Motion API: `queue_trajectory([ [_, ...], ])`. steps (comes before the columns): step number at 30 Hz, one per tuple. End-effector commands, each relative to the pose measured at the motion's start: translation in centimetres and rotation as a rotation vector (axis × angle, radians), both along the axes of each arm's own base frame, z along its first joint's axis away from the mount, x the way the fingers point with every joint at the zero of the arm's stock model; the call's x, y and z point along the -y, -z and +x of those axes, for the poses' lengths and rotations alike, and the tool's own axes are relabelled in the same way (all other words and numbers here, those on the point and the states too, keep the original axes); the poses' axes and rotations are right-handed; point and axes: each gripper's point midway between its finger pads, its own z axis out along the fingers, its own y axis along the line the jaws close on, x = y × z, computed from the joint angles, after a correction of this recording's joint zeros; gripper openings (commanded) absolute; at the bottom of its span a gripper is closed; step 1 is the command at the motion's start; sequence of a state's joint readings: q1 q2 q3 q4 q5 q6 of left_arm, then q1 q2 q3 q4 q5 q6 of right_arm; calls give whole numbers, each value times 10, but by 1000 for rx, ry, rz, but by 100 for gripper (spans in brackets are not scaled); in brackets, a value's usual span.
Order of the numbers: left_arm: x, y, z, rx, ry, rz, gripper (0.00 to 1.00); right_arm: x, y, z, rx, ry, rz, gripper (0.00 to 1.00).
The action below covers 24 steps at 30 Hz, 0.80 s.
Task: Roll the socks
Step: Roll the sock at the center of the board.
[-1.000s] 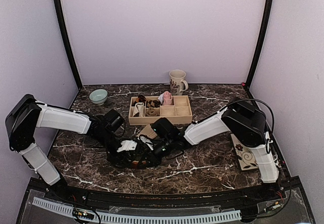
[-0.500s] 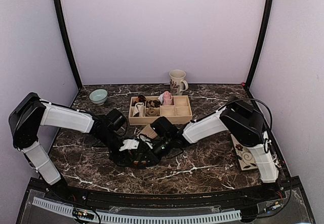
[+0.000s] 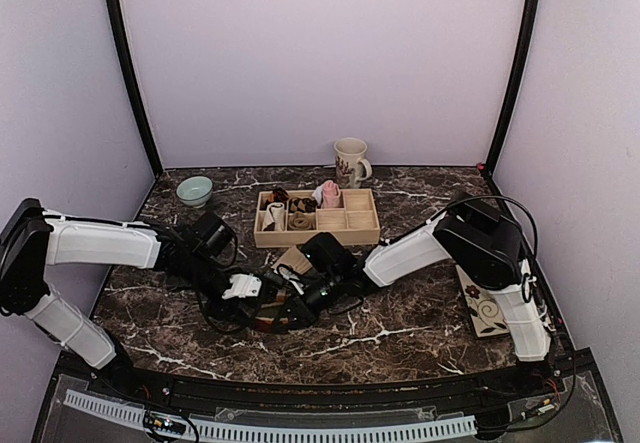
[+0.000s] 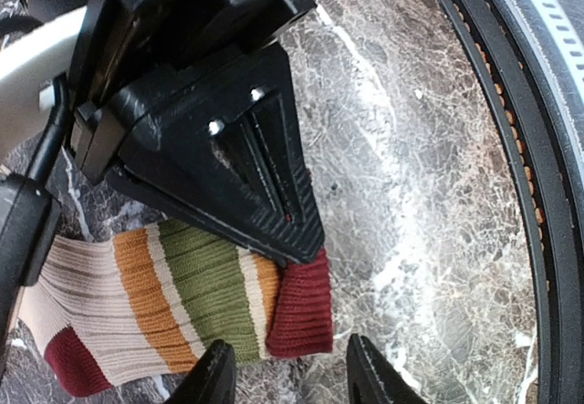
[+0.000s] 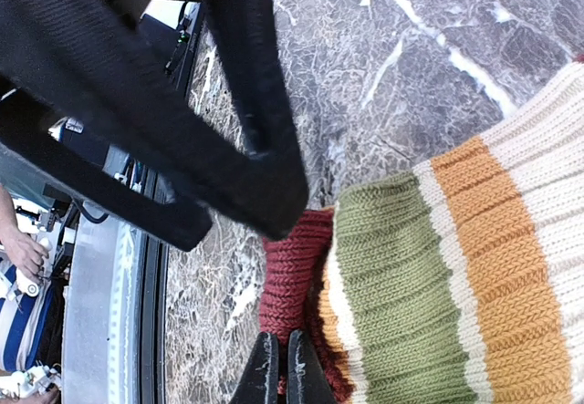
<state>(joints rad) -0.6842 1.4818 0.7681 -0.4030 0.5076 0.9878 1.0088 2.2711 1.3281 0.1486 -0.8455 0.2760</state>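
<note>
A ribbed sock (image 4: 182,304) striped cream, orange and green, with a dark-red cuff (image 5: 287,272), lies flat on the marble. My right gripper (image 5: 278,372) is shut on that cuff and reaches over the sock from above in the left wrist view (image 4: 306,240). My left gripper (image 4: 290,367) is open, its fingertips either side of the cuff's free edge without touching it. In the top view both grippers meet low over the table, left (image 3: 262,306) and right (image 3: 292,306), hiding most of the sock. A pink sock (image 3: 330,194) sits bundled in the wooden box.
The wooden compartment box (image 3: 360,233) holds small rolled bundles behind the grippers. A mug (image 3: 350,160) stands at the back, a pale green bowl (image 3: 194,190) at back left, and a patterned tile (image 3: 483,313) at the right. The black table rim (image 4: 511,149) runs close by.
My left gripper has risen slightly. The right gripper has stayed shut on the cuff, nearly still.
</note>
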Motion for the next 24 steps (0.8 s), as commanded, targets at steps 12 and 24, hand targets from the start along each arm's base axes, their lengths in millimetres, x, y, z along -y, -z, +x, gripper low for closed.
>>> queue_trajectory([
  [12,9,17,-7,24,35,43,31,73,110,12,-115,196,-450,0],
  [24,10,34,-5,67,47,92,26,75,108,11,-134,207,-452,0],
])
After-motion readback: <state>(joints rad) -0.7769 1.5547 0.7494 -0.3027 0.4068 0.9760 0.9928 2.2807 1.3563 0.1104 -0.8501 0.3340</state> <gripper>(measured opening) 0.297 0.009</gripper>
